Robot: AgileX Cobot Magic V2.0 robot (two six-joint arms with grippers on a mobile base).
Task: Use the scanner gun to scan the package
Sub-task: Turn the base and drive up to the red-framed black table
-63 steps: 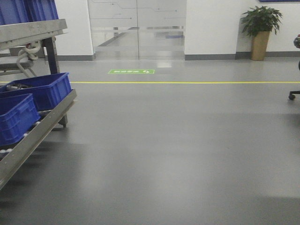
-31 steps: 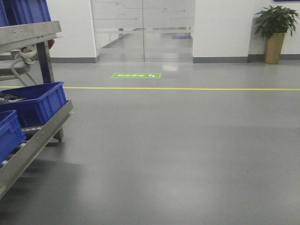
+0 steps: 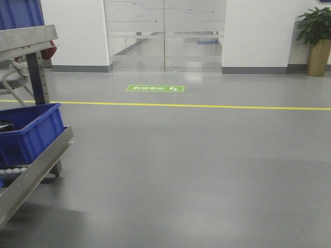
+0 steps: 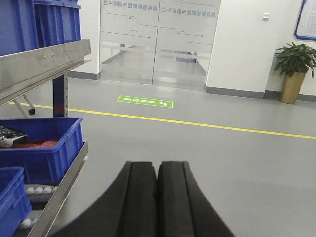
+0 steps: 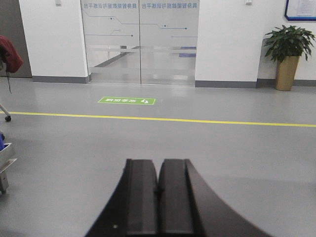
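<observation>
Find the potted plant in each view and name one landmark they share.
Front view: plant at the far right edge, partly cut off.
Left wrist view: plant at upper right.
Right wrist view: plant at upper right, right of the glass doors.
Shared landmark: green floor sign before the glass doors.

1. The gripper [image 5: 158, 168] fills the bottom middle, its two black fingers [image 5: 141, 192] pressed together with no gap, holding nothing.
2. Grey floor [image 5: 237, 148] stretches ahead, crossed from side to side by a yellow line [image 5: 197, 120].
3. Beyond the line a green sign [image 5: 127, 100] lies on the floor before frosted glass doors [image 5: 139, 44].
4. A plant [image 5: 288, 57] in a tan pot stands by the white wall [image 5: 232, 39] on the right.
5. A red cloth [image 5: 10, 53] hangs at the left edge; a metal rack corner [image 5: 6, 163] shows below it.
</observation>
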